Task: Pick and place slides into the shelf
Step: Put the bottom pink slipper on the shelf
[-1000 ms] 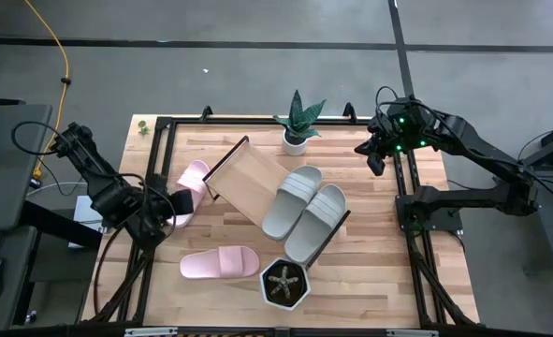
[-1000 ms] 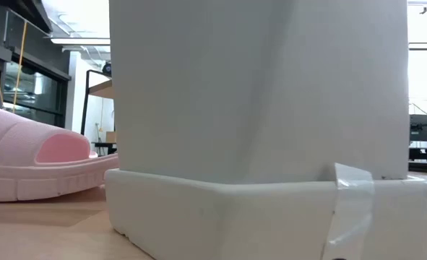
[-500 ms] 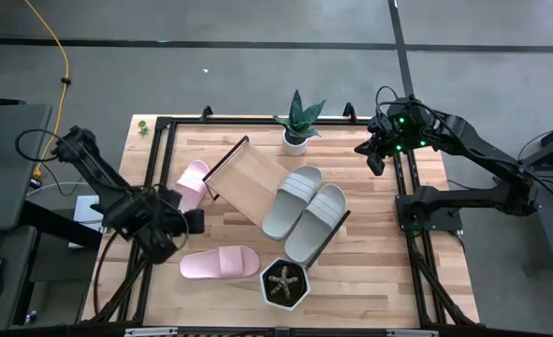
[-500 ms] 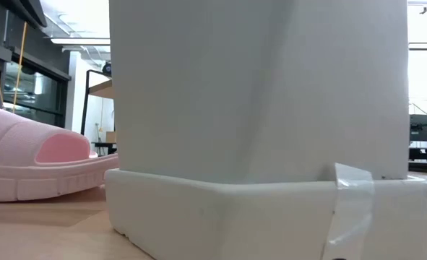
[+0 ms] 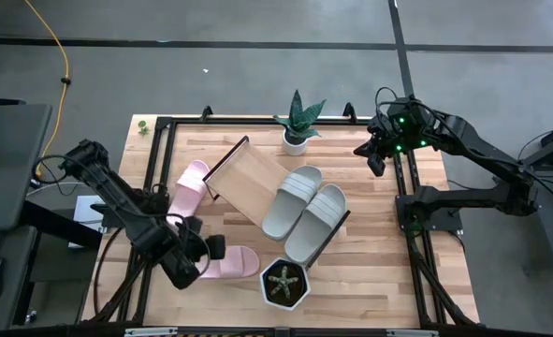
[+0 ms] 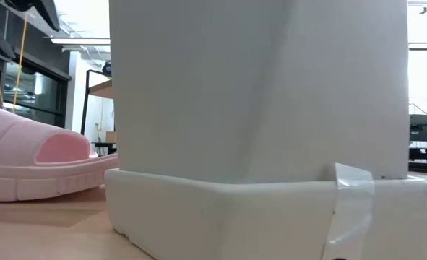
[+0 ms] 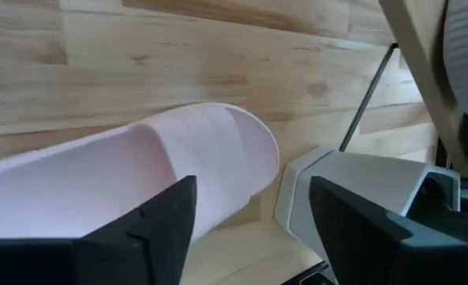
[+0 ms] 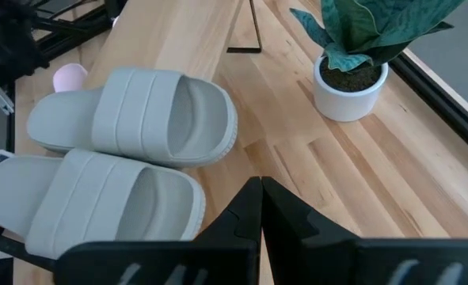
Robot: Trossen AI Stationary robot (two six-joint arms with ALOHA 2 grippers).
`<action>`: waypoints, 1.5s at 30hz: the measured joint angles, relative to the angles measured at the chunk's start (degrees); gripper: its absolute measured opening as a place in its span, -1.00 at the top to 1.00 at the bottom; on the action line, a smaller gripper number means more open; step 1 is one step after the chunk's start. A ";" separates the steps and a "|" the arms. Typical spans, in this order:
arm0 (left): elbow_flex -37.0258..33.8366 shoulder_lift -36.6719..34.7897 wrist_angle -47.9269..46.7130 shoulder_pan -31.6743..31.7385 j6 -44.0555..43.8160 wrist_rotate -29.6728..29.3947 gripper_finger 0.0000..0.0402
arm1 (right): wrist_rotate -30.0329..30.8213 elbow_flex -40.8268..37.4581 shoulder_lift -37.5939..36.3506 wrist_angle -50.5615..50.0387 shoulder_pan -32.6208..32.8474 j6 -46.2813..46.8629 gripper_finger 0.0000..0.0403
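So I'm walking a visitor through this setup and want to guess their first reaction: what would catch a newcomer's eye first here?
Probably the two grey slides lying side by side on the tilted wooden shelf mid-table. Next, the left gripper, fingers open, over the pink slide near the table's front edge, beside a white pot with a dark plant. The right gripper waits shut at the far right.

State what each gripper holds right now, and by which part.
Nothing is held. The left gripper is open over the pink slide near the table's front; the right gripper is shut on nothing, far right.
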 joint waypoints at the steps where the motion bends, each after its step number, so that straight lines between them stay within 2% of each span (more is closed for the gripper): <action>1: 0.00 0.85 0.40 0.00 0.00 -0.01 -0.21 | -0.11 0.00 0.02 0.00 0.00 0.04 1.00; 13: 0.04 8.36 7.31 -2.02 0.15 1.97 -0.10 | -0.41 0.00 0.02 -0.83 0.00 0.07 1.00; 20: 0.00 11.56 9.20 -1.88 0.55 2.42 -0.14 | -0.42 0.00 -0.01 -1.22 0.00 0.09 1.00; 36: -0.02 16.02 11.92 -1.84 0.55 2.98 -0.14 | -0.44 0.00 0.00 -1.55 0.00 0.71 1.00; 45: 0.00 17.46 14.36 -1.85 0.55 0.26 -0.14 | -0.08 0.00 0.02 -1.73 0.02 0.70 1.00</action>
